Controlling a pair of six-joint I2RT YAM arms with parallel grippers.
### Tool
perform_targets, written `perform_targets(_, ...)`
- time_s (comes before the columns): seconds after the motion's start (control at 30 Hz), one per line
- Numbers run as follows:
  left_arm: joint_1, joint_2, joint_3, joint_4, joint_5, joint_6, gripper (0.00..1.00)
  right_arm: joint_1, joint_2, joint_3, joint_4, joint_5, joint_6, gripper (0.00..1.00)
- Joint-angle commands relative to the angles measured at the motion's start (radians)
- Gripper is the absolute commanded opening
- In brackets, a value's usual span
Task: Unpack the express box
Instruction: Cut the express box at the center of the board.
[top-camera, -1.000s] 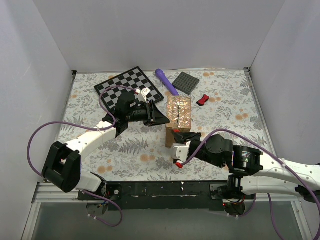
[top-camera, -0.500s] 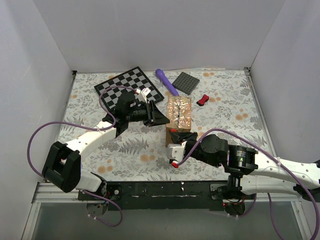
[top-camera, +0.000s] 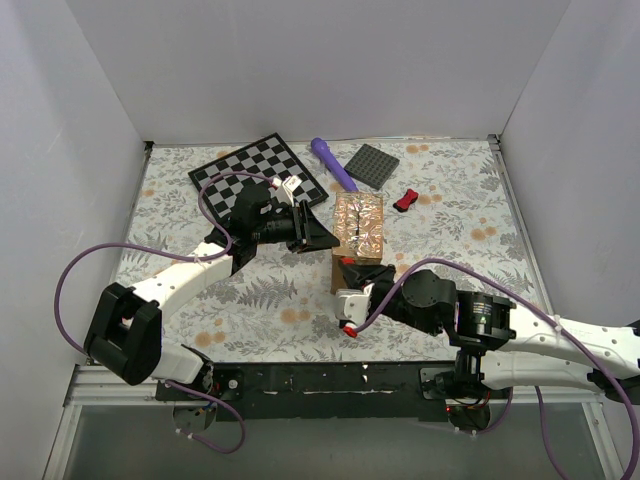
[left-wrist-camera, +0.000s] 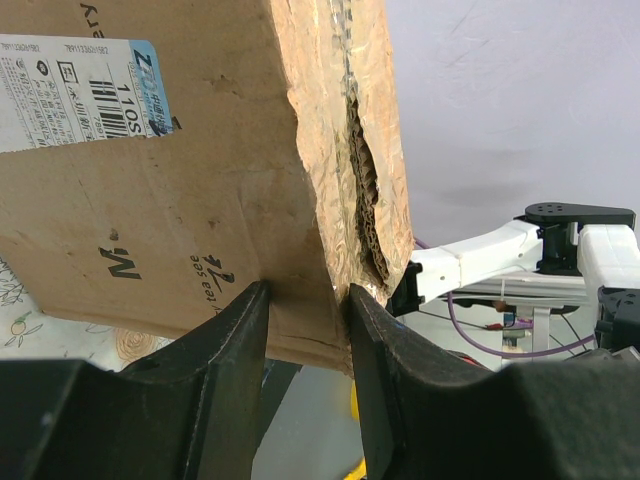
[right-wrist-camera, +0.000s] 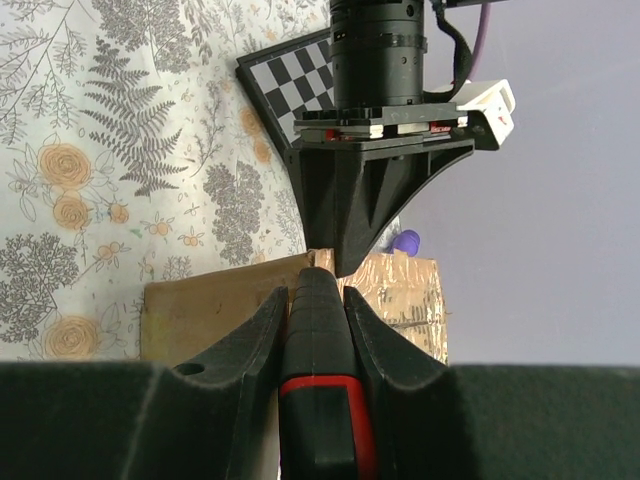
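Lately the right claw (right-wrist-camera: 315, 295), clamped on a black-and-red tool (right-wrist-camera: 318, 345), has crept toward the express box (top-camera: 358, 225); the left claw (left-wrist-camera: 308, 292) pinches its edge, ready for cutting.

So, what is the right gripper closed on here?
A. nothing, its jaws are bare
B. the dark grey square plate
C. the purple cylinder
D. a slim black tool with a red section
D: the right wrist view shows the slim black tool with a red section clamped between the fingers of the right gripper, its tip pointing toward the brown cardboard express box.
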Motion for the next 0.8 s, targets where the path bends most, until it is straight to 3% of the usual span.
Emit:
perform_targets(0.0,-0.015,-0.009,0.014,0.009,0.082,0.0,0.0,-0.006,-0.019,-0.013,0.024,0.025,-0.002,0.01)
perform_targets(0.77,0.004,-0.013,-0.003,0.042,0.147,0.008,0.0,-0.022,-0.095,-0.016,-0.162,0.177,-0.058,0.01)
